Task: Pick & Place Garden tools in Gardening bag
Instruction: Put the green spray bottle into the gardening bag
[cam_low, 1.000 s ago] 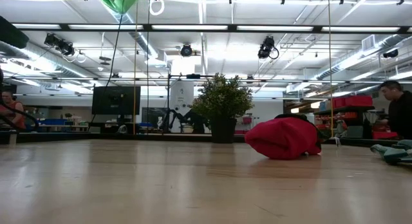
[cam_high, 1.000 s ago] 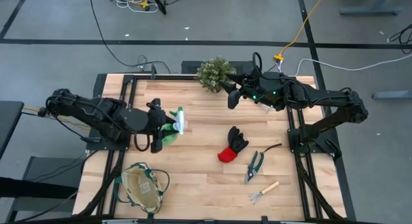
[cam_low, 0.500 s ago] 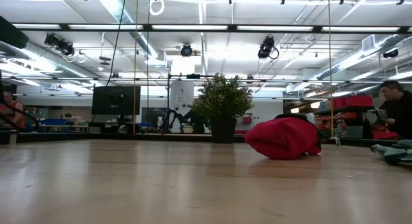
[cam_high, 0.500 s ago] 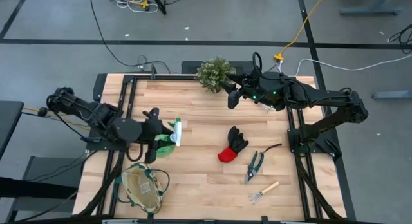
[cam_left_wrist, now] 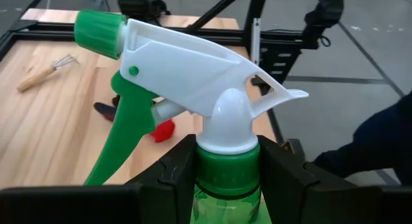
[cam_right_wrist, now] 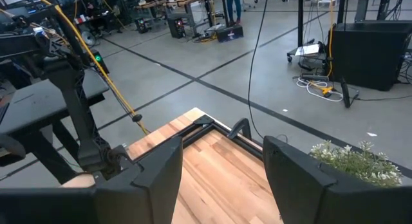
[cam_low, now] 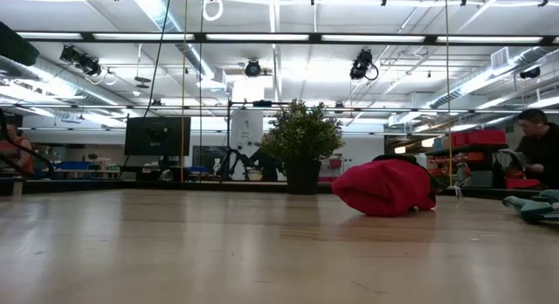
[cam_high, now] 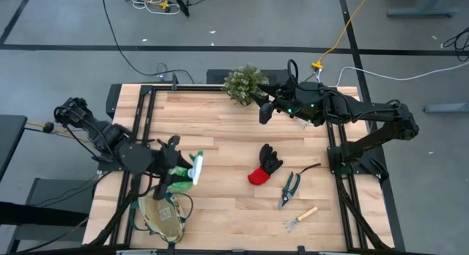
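Observation:
My left gripper (cam_high: 178, 169) is shut on the green spray bottle (cam_high: 187, 169), whose white trigger head (cam_left_wrist: 193, 63) fills the left wrist view; it hangs in the air just beyond the tan gardening bag (cam_high: 163, 211) at the near left. The black-and-red glove (cam_high: 265, 165), the pruning shears (cam_high: 290, 187) and a wooden-handled mini rake (cam_high: 300, 218) lie on the table right of centre. A second tool (cam_high: 309, 168) lies beside the shears. My right gripper (cam_high: 265, 108) is open and empty near the potted plant (cam_high: 244, 82) at the far edge. My left gripper pinches the spray bottle's green neck (cam_left_wrist: 226, 179) just under the white trigger head, one finger (cam_left_wrist: 172, 176) on each side. The bottle is lifted clear of the table, its head pointing toward the table's right side.
The potted plant stands at the far edge, close to my right gripper. The bag stands open at the near left corner. In the low view the red glove (cam_low: 384, 187) and the plant (cam_low: 301, 147) show; people sit in the room behind.
My left gripper has carried the spray bottle toward the table's near edge and the gardening bag, keeping its hold. The bottle has left the low view's top edge. My right arm has kept still.

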You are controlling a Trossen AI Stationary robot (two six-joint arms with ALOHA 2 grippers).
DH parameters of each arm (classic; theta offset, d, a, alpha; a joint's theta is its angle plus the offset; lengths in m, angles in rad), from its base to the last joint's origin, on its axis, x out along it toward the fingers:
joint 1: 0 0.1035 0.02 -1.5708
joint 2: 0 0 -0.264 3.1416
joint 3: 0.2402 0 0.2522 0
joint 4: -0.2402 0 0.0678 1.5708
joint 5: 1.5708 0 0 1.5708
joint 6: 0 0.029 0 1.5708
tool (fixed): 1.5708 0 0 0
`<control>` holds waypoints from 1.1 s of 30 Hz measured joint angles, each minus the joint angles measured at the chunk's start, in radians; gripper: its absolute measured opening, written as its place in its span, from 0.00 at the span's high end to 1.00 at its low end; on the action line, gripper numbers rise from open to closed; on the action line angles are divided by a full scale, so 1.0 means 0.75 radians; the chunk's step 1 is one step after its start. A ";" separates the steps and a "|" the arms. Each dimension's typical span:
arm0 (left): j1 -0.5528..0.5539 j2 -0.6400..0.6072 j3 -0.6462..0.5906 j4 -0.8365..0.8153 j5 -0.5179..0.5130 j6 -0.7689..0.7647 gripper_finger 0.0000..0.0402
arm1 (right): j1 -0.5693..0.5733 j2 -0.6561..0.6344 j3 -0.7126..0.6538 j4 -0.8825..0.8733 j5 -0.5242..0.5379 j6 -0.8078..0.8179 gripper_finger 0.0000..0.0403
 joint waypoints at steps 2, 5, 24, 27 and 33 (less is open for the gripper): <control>-0.015 0.000 0.000 -0.018 -0.010 0.000 0.64 | 0.000 0.000 0.000 0.000 0.000 0.000 0.46; -0.043 -0.007 0.000 -0.031 -0.067 0.000 0.64 | 0.000 0.000 0.000 0.000 0.000 0.000 0.46; -0.186 -0.157 -0.001 -0.130 0.075 -0.027 0.64 | 0.000 0.001 0.000 -0.062 -0.001 0.000 0.46; -0.186 -0.182 -0.001 -0.109 0.220 -0.013 0.64 | 0.000 0.001 0.000 -0.063 -0.001 0.000 0.46; -0.185 -0.222 -0.001 -0.066 0.428 0.143 0.63 | 0.000 0.001 0.000 -0.062 0.001 0.004 0.46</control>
